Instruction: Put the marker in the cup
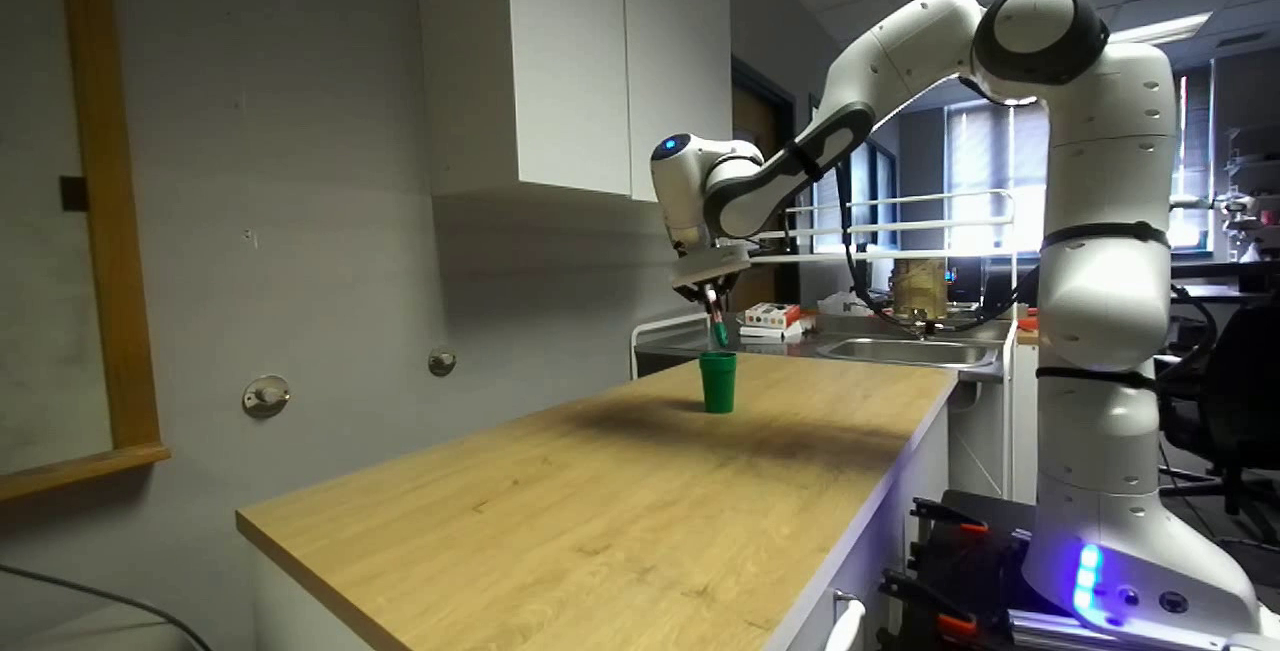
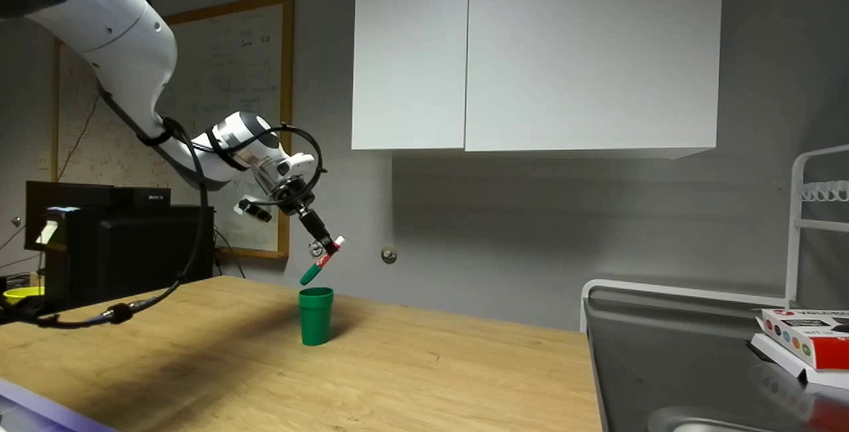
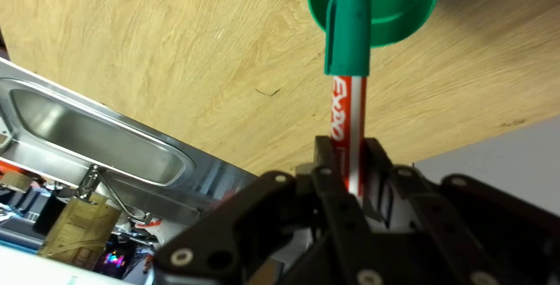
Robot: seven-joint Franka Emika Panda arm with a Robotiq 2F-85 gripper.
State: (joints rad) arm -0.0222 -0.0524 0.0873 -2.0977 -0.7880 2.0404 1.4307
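Observation:
My gripper (image 3: 348, 142) is shut on the marker (image 3: 342, 101), a red and white pen with a green cap. The cap points down, and the marker is tilted. In both exterior views the marker (image 1: 714, 311) (image 2: 324, 260) hangs just above the green cup (image 1: 718, 386) (image 2: 316, 319), with a small gap between cap tip and rim. The cup stands upright on the wooden counter. In the wrist view the cap overlaps the opening of the cup (image 3: 396, 29) and hides part of it. The gripper (image 1: 708, 289) (image 2: 329, 247) is above the cup in both exterior views.
The wooden counter (image 1: 560, 511) runs along the wall. White cabinets (image 2: 537, 54) hang above it. A metal sink (image 3: 100, 131) and a red and white box (image 2: 806, 336) are beyond the counter's end. A white rail frame (image 2: 796, 219) stands there too.

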